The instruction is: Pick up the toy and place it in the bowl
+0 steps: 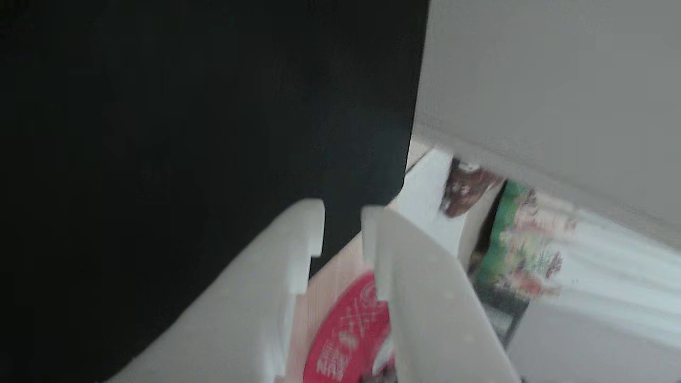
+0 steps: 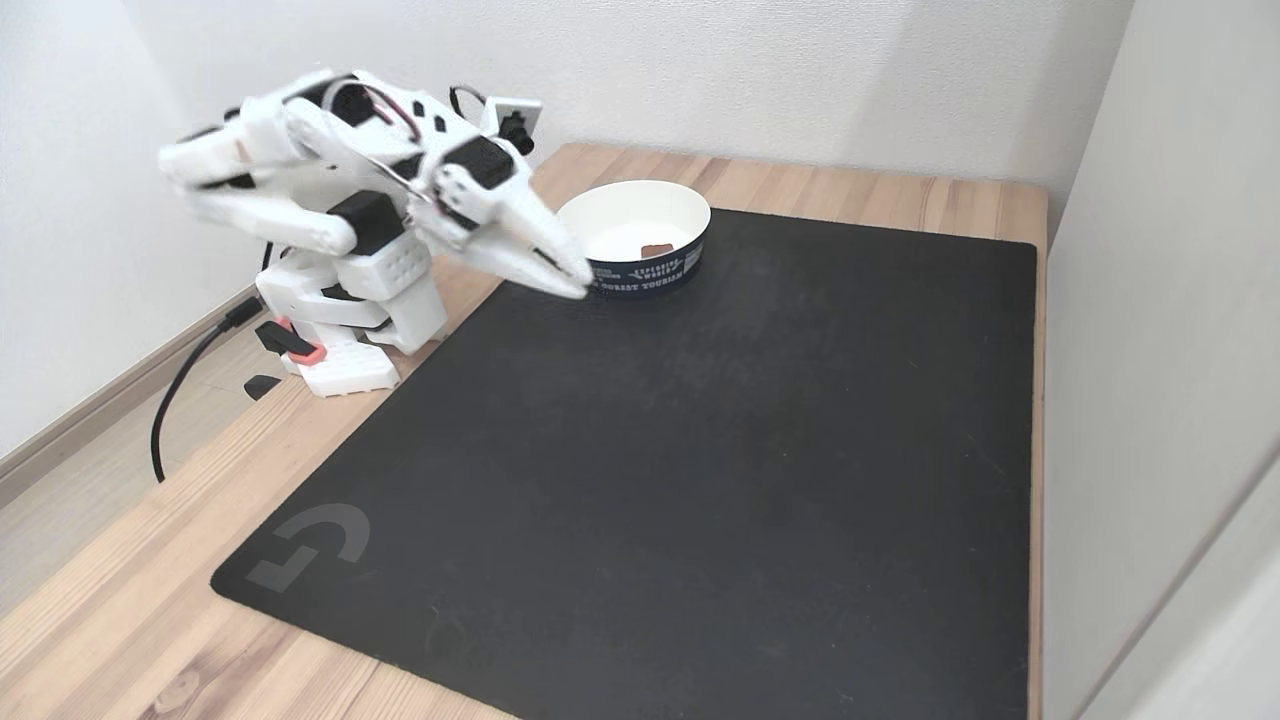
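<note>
Toy [image 2: 657, 247], small reddish cube, lies inside the bowl [image 2: 610, 205], on its floor toward the side away from the arm. Hand [image 2: 572, 284] sits just outside the bowl's near-left rim, low over the black mat [image 2: 700, 450] on the counter [image 2: 120, 610], fingertips pointing down toward the bowl. In the other view, hand [image 1: 343, 223] shows a narrow gap, nothing between. Judgement: placement done; toy lies beyond the hand, across the rim.

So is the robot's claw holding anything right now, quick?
End effector: open, with a bare gap between its fingers, holding nothing. The toy lies in the bowl.
</note>
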